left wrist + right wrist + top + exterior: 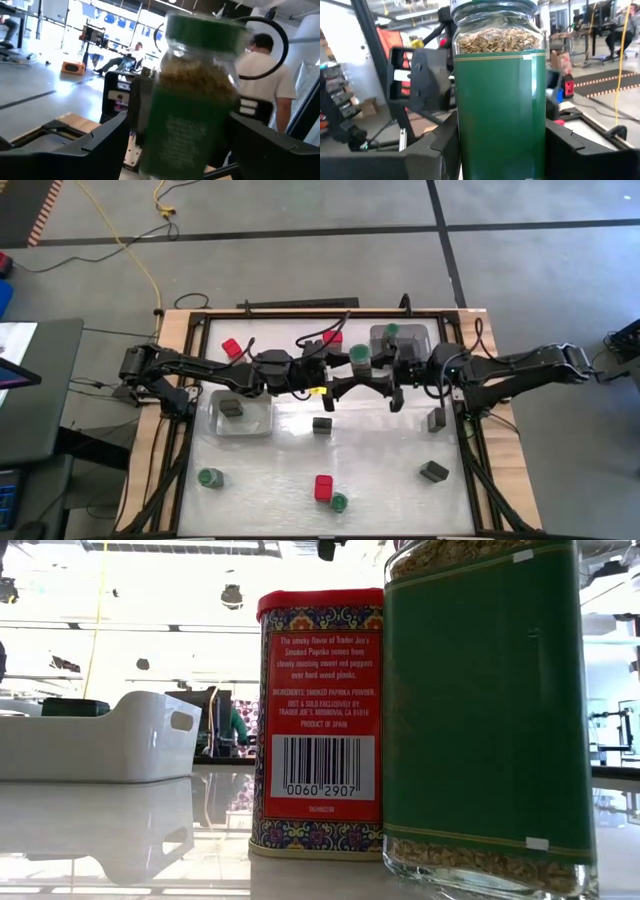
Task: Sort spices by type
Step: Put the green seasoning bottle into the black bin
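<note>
Above the table's middle, my right gripper [374, 372] holds a green-lidded jar [358, 357] with a green label, filled with seeds [499, 41]. My left gripper [343, 373] faces it from the left. It is open, with one finger [100, 142] on each side of the jar [192, 100] and a gap on both sides. On the table lie red blocks [231, 347] [332, 337] [323, 486], green-lidded jars [210, 477] [339, 502] and dark tins [322, 424] [436, 418] [434, 471]. My right gripper pinches the jar's labelled body [462, 135] between its two fingers [437, 147], one on each side. The fingers come level from the table's right. The jar stands upright in the hold, lid up, lifted clear of the table.
A clear tray [262, 420] at the left holds a dark tin [232, 407]. A grey tray [415, 338] at the far right holds a green-lidded jar [391, 330]. The low view shows a red block [320, 720], a green jar [490, 710] and a white tray [100, 735].
</note>
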Tool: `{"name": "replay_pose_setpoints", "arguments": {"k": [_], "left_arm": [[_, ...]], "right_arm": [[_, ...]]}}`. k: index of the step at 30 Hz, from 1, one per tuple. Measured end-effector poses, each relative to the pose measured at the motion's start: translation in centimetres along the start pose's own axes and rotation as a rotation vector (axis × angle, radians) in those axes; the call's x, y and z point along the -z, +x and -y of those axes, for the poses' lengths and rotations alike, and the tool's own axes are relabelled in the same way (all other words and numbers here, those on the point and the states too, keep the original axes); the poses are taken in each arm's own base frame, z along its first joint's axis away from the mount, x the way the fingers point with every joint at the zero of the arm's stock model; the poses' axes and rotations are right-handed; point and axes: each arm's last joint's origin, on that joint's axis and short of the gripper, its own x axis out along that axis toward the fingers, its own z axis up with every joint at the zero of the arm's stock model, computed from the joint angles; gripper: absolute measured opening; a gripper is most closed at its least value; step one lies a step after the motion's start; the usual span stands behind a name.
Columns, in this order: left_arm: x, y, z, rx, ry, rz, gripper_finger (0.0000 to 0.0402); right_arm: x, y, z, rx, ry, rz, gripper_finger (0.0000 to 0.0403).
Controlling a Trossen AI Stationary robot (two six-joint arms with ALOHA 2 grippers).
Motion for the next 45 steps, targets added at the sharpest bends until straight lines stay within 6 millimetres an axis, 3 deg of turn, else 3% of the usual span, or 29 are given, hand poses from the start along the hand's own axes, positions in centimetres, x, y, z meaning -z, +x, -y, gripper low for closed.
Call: {"name": "replay_pose_setpoints", "arguments": {"k": [8, 18, 45], "left_arm": [[0.0, 0.0, 0.0, 0.011, 0.002, -0.004, 0.0301], [0.0, -0.1, 0.1, 0.018, 0.050, -0.015, 0.0196], [0.3, 0.0, -0.1, 0.002, 0.008, -0.039, 0.0195]], "right_arm": [[0.1, 1.6, -0.3, -0.019, -0.002, -0.025, 0.0223], [0.5, 2.0, -0.3, -0.026, 0.026, -0.042, 0.0225], [1.0, 2.0, -0.4, -0.010, 0.158, -0.095, 0.0251]]}}
